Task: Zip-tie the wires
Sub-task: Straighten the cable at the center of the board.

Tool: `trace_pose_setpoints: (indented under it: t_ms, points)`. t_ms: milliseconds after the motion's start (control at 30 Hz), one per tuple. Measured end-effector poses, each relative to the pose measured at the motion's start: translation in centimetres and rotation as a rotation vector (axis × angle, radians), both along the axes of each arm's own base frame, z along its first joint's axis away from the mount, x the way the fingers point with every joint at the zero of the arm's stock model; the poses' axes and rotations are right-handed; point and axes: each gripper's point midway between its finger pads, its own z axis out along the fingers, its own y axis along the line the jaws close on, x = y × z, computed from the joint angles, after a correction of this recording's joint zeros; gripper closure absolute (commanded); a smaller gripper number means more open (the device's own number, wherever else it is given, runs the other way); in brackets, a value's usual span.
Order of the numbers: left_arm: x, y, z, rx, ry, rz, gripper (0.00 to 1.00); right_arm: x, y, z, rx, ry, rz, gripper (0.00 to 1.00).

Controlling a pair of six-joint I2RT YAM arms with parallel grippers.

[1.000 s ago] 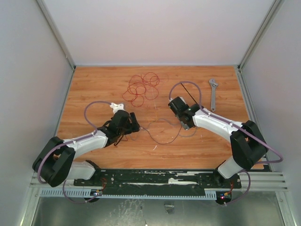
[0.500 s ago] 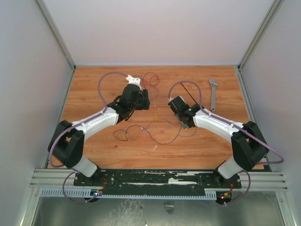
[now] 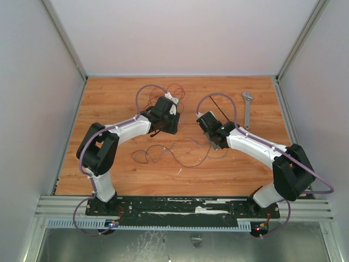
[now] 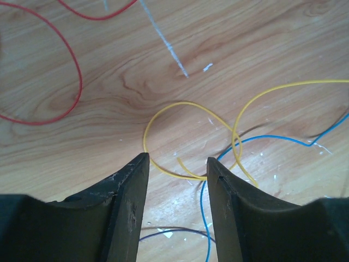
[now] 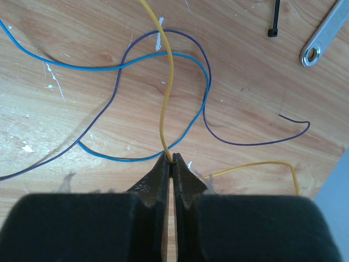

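Note:
The wires lie in two lots: a red tangle at the back, partly under my left arm, and loose thin strands mid-table. In the left wrist view my left gripper stands open just above the wood. A yellow wire and a blue wire pass between its fingers, and a red loop lies beyond. My right gripper is shut on a yellow wire that runs away from the tips over blue and purple strands. The zip tie lies behind the right wrist, and its head shows.
A silver adjustable wrench lies at the back right, its handle end in the right wrist view. Grey walls close in the wooden table on three sides. Lilac cables loop above both wrists.
My left arm has swung from the near left up to the middle of the table, over the loose wires, and its jaws have narrowed. The right arm has barely moved and keeps its grip.

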Motion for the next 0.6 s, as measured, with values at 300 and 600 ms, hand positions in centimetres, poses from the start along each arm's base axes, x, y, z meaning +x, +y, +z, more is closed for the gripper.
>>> trace_pose_setpoints:
  t_ms: [300, 600]
  points:
    - [-0.9, -1.3, 0.6, -0.084, 0.072, 0.003, 0.48, -0.2, -0.1, 0.1, 0.009, -0.003, -0.003, 1.0]
    - [-4.1, -1.2, -2.7, -0.181, 0.235, 0.125, 0.5, -0.4, 0.1, 0.0, 0.02, 0.002, -0.001, 1.0]
